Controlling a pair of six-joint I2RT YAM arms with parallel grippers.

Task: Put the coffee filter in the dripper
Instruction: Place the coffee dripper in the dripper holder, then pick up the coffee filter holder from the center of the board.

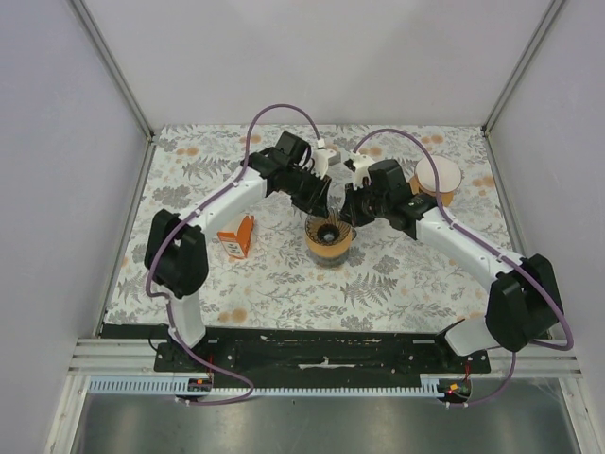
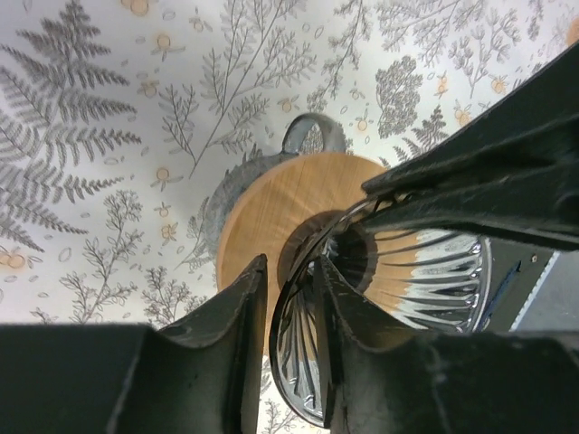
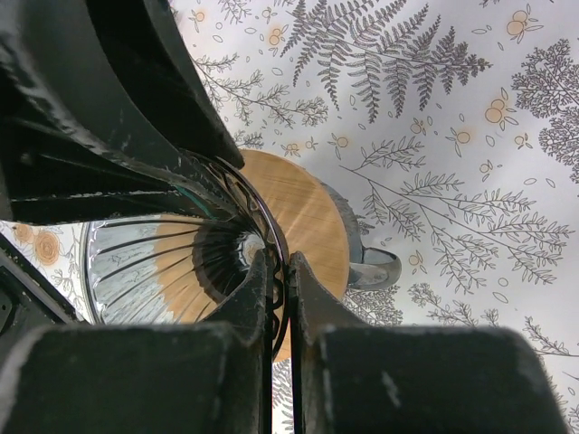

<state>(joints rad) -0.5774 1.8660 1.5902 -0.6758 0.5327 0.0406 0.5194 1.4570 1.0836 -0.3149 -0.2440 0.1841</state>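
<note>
We see an orange-and-white packet point(image 1: 237, 236) sitting on the fern-printed table point(image 1: 397, 274), toward its left edge. A glass jug point(image 2: 312, 134) stands near the middle, its looped handle showing.

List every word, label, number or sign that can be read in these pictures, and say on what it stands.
None can be read.
orange-and-white packet: any print is too small to read.
dripper, also in both wrist views: no lettering shows.

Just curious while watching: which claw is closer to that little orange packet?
Left. The left gripper straddles the dripper rim on the orange packet side; the right gripper pinches the far rim.
</note>
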